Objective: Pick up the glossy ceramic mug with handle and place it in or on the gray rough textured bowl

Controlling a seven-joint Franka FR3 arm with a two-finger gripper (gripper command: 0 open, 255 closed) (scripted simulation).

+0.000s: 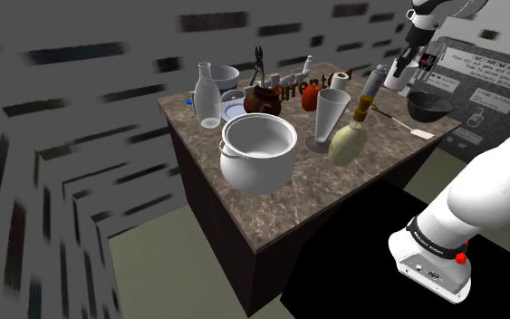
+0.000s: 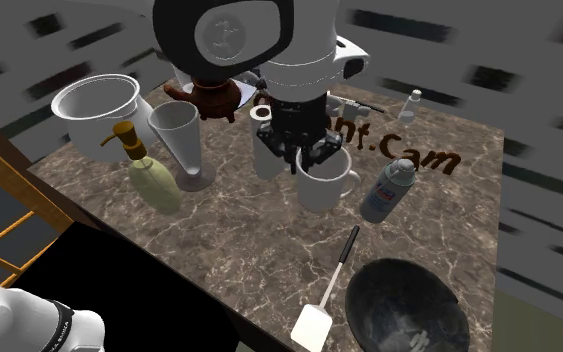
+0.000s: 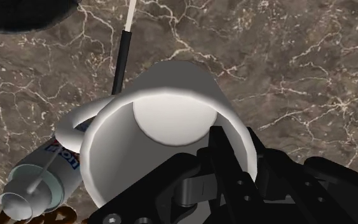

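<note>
Pinching black jaws clasp a smooth white mug (image 3: pixel 171 118); marbled tabletop (image 3: pixel 298 57).

gripper (image 2: pixel 309 163) clasping white mug (image 2: pixel 319 190), dark bowl (image 2: pixel 361 295) — nearby

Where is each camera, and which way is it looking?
Shoulder view: beside the stand, looking down across the table; white arm lower right, gripper far off.
Second exterior view: high by the bowl's table edge, looking down; the arm looms at top, gripper at the mug.
Wrist view: on the hand, looking into the mug; black fingers at its rim.
Shared: both exterior views show the dark bowl and the gripper.
</note>
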